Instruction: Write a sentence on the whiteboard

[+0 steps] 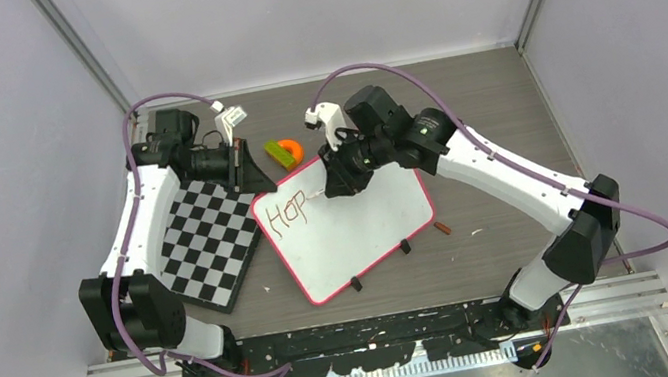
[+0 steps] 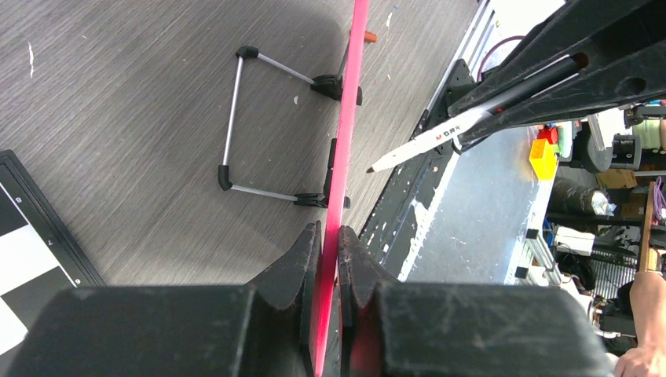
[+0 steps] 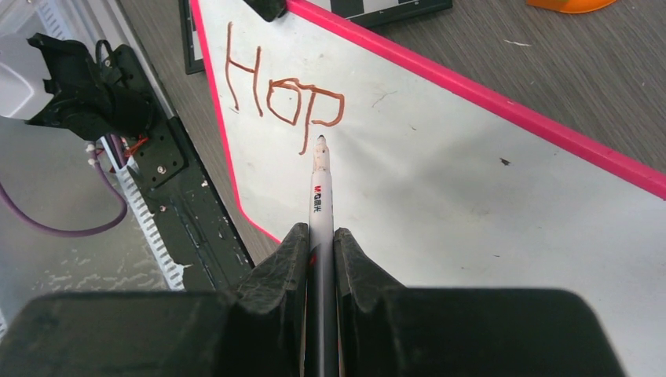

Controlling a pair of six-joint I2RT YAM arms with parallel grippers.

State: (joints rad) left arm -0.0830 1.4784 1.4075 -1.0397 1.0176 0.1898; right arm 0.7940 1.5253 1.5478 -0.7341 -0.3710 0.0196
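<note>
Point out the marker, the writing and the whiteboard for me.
marker (image 3: 319, 181): right wrist view, white barrel behind the tip.
writing (image 3: 284, 100): right wrist view, middle letter of the word.
whiteboard (image 1: 367, 229): top external view, bare white face.

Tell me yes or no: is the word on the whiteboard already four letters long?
No, the sentence on the whiteboard so far reads only "Hop", three letters.

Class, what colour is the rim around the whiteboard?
The whiteboard rim is pink-red, clearest in the right wrist view.
</note>
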